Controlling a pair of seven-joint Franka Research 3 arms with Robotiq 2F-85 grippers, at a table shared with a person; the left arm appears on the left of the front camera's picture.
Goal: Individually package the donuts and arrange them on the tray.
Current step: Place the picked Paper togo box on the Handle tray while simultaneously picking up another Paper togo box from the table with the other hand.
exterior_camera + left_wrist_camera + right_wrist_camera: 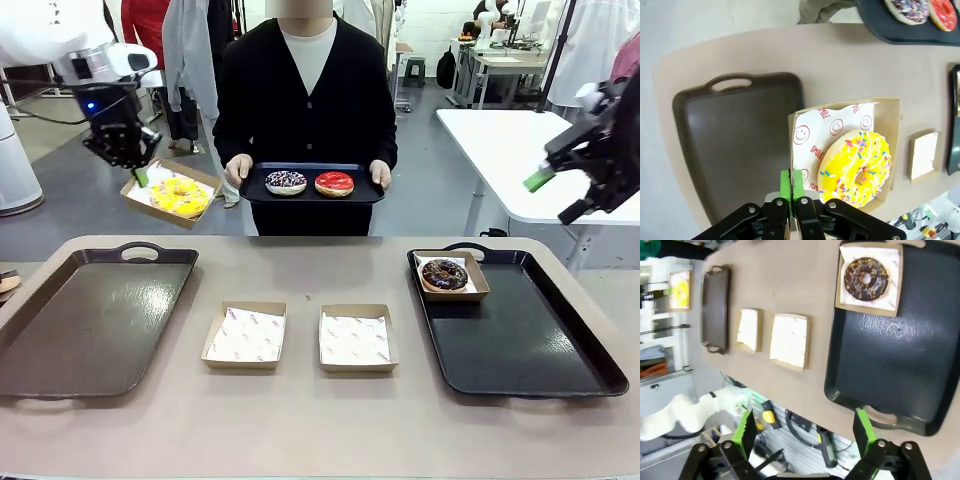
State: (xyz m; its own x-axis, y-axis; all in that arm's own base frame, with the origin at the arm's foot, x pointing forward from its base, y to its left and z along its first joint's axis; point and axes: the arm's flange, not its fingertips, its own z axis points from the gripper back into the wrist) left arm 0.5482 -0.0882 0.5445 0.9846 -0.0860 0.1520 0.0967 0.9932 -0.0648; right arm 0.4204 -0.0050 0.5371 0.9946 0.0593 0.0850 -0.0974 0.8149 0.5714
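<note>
The yellow donut [856,167] sits in its box [894,145] just beside the left gripper [794,192], aloft near the left tray [60,330]. The gripper's pads are pressed together, pinching the box's rim and hiding that bit of it. The right gripper [804,427] hangs spread wide and holds nothing, high up and well to the right of the boxed chocolate donut [865,279].

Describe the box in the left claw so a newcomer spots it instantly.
Start at the brown tray at the table's left end. In the air near it, the left claw pinches one wall of a cardboard box holding a yellow sprinkled donut. It's the one box off the table: the two mid-table boxes are empty, and the fourth sits on the black tray with a chocolate donut.
</note>
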